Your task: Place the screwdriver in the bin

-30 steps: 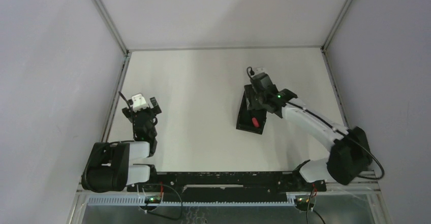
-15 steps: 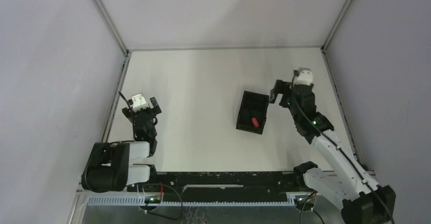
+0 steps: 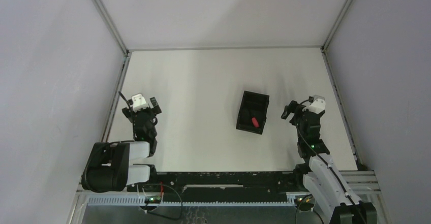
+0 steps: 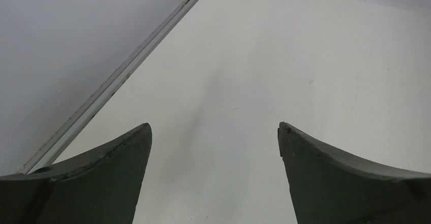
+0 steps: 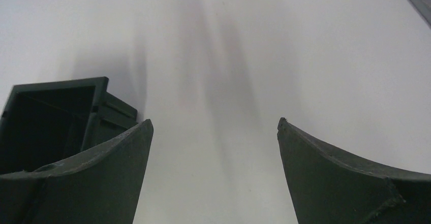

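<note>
Seen from above, the screwdriver (image 3: pixel 255 122) lies in the near end of the bin (image 3: pixel 256 94), right of the table's (image 3: pixel 193 82) middle. The right gripper (image 3: pixel 294 110) hangs near the bin on the side of the right edge, and the left gripper (image 3: pixel 142 111) is by the left edge. The left wrist view shows its fingers (image 4: pixel 101 173) spread wide over bare table, and the right wrist view shows its fingers (image 5: pixel 345 178) wide apart holding nothing, with the bin's corner at their left.
</note>
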